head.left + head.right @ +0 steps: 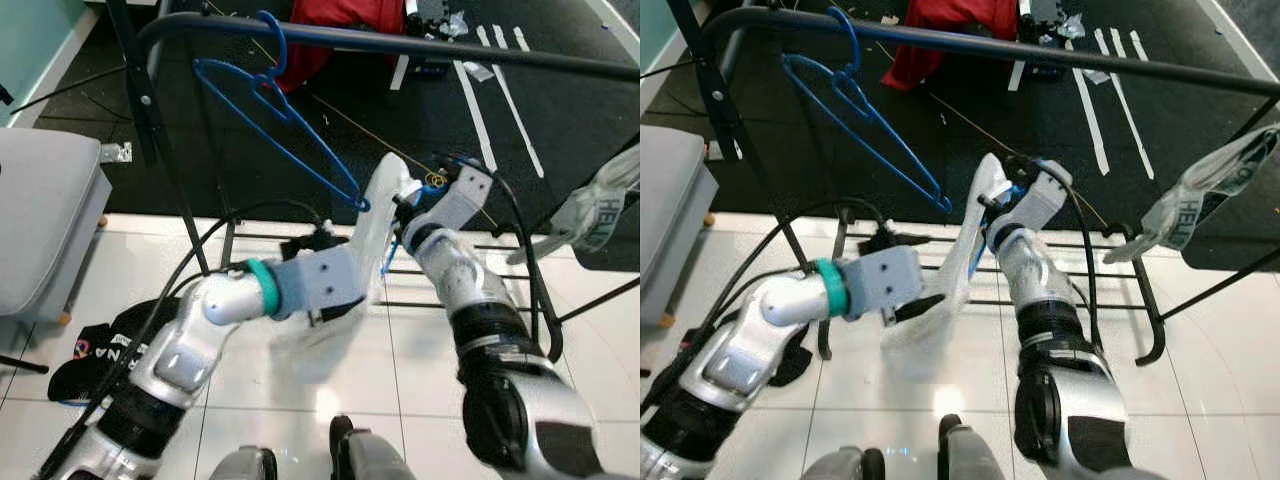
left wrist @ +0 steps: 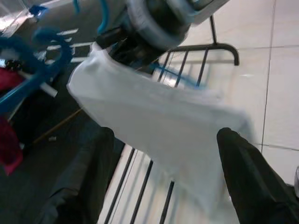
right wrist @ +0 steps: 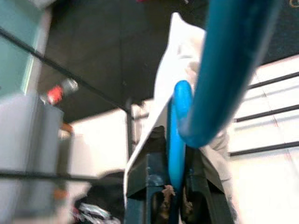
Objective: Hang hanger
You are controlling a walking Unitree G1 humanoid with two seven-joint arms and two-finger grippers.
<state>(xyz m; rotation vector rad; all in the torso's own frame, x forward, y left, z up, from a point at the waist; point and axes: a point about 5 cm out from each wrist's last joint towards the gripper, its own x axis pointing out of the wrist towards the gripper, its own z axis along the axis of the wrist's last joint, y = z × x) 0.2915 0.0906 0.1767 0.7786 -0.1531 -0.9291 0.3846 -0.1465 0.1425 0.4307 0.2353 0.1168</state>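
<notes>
Nearest, our left hand (image 2: pixel 159 172) had its fingers spread wide around a blurred white cloth (image 1: pixel 965 262). Our right hand (image 3: pixel 170 186) was clamped on a smooth blue hanger (image 3: pixel 176 140) under that cloth, mostly hidden. Beyond, another blue wire hanger (image 1: pixel 275 110) hung on the black rail (image 1: pixel 450 48).

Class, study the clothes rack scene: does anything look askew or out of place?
Yes. The empty blue hanger on the rail hangs steeply tilted, not level. A black garment lies crumpled on the tiled floor beside the rack. The right gripper pinches another blue hanger carrying white cloth.
</notes>
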